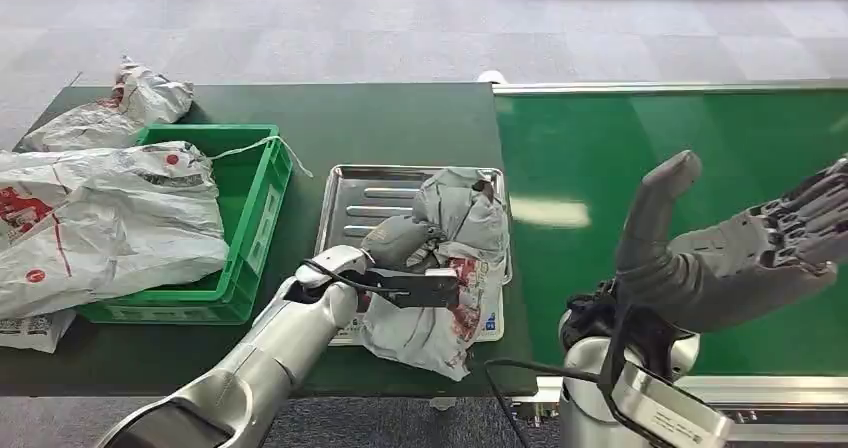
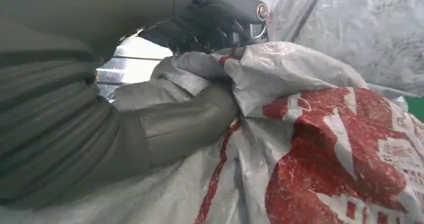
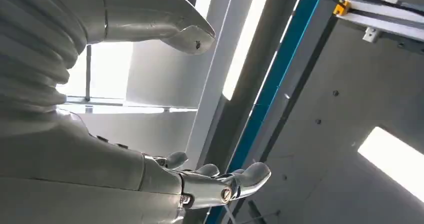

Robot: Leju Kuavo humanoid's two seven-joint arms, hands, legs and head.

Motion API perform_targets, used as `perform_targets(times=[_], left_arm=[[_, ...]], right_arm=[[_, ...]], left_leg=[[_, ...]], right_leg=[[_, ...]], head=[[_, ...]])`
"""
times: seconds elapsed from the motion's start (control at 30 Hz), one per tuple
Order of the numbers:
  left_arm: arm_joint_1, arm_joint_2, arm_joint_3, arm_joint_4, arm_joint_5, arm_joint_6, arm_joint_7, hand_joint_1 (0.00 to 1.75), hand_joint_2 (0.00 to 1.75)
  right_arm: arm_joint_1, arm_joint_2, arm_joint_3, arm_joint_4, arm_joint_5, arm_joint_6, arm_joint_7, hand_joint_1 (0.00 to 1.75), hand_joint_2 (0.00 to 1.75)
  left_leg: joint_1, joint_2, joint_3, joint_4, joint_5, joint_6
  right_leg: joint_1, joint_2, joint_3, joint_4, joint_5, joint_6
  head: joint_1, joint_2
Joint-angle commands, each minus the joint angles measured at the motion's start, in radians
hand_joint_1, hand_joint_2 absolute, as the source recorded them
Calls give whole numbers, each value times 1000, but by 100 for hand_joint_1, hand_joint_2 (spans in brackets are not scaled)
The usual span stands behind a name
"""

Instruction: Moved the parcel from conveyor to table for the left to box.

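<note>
Much of the left hand (image 1: 400, 243) was buried in the crumpled plastic, though the left wrist view showed its thumb (image 2: 190, 124) and dark fingers (image 2: 200, 31) clamped on a fold of the parcel (image 1: 455, 268). That grey bag with red print lay slumped on the metal tray (image 1: 345, 203), spilling over its near edge. The right hand (image 1: 735, 253) hung palm-up above the green conveyor (image 1: 600, 138), fingers spread, empty, their tips cut off at the frame's edge.

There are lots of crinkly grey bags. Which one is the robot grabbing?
The grey parcel on the metal tray: the left hand grips it. The other bags lie untouched, one in the green crate, another behind it.
</note>
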Motion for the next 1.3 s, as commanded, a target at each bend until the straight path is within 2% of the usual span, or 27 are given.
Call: perform_targets(times=[0.03,0.9,1.0,1.07,1.1,1.17,1.23,1.27,1.3], left_arm=[[-28,21,-49,52,0,-4,5,166,175],[-27,22,-49,52,4,0,7,166,175],[-25,25,-26,26,31,38,-4,168,175],[-11,29,72,-70,155,85,-80,173,175],[3,32,124,-139,231,85,-111,166,175],[40,55,201,-338,327,125,-83,162,175],[53,88,233,-453,286,254,-6,101,175],[55,103,244,-484,262,301,23,89,175],[58,117,254,-504,230,353,50,115,175]], right_arm=[[-12,13,-31,30,-4,-3,-1,0,175],[-12,13,-29,32,-2,-3,-1,0,175],[-10,13,-32,31,3,-3,-1,0,175],[-1,13,-43,16,2,-3,-1,0,175],[5,13,-52,3,3,-3,-1,0,175],[18,13,-62,-22,7,-3,-1,0,175],[27,13,-76,-41,12,-3,-1,0,175],[32,13,-80,-45,12,-3,-1,0,175],[37,13,-85,-49,9,-3,-1,0,175]], left_leg=[[0,2,2,-1,0,0],[0,1,1,-1,0,0],[0,2,2,-2,0,0],[0,1,1,-1,0,0],[0,1,0,0,0,0],[0,2,-1,0,0,0],[0,3,-1,0,0,0],[1,4,-1,0,-1,0],[0,5,0,0,-1,0]], right_leg=[[0,0,2,-2,0,0],[0,0,1,-1,0,0],[0,1,1,-2,0,0],[0,1,1,-1,0,0],[0,1,0,0,0,0],[1,1,-1,0,0,0],[1,2,-1,0,0,-1],[1,3,-2,0,1,-1],[1,4,-2,0,1,-1]], head=[[0,0],[0,0],[0,0],[0,0],[0,0],[0,0],[0,0],[0,0],[0,0]])
